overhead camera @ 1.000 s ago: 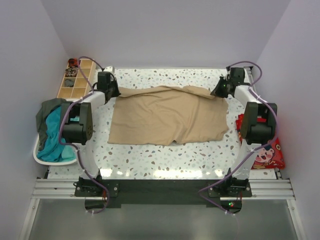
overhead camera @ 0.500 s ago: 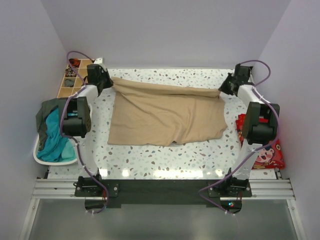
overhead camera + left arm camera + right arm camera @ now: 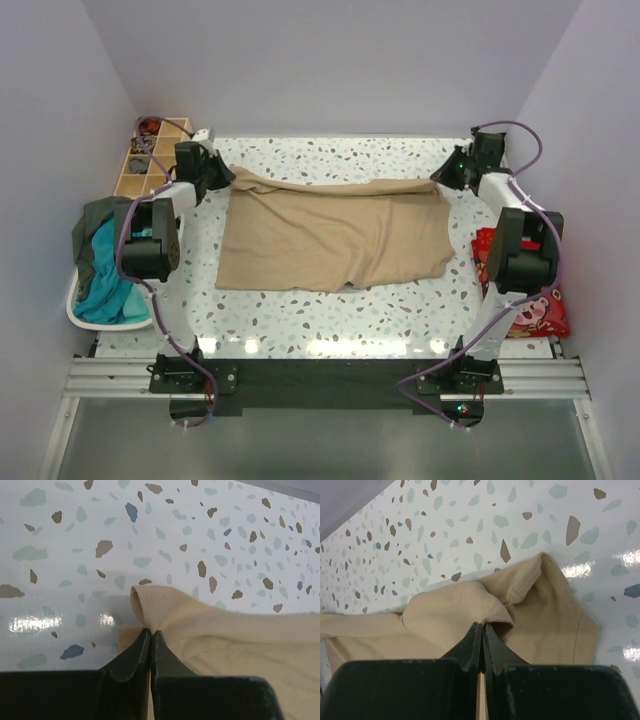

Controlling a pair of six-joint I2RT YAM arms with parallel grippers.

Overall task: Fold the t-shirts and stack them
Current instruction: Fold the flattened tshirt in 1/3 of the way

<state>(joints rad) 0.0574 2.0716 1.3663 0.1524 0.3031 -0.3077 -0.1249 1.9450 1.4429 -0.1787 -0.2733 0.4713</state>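
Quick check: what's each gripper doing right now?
Left gripper: closed on the beige t-shirt at its far-left corner.
Right gripper: closed on its far-right corner.

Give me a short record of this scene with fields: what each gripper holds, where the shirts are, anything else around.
left gripper: shut on beige t-shirt, far left corner
right gripper: shut on beige t-shirt, far right corner
beige t-shirt: spread on table, not folded
other shirts: teal shirt and dark grey-green shirt heaped in white basket, left side
other items: wooden organiser far left; red snack bag right
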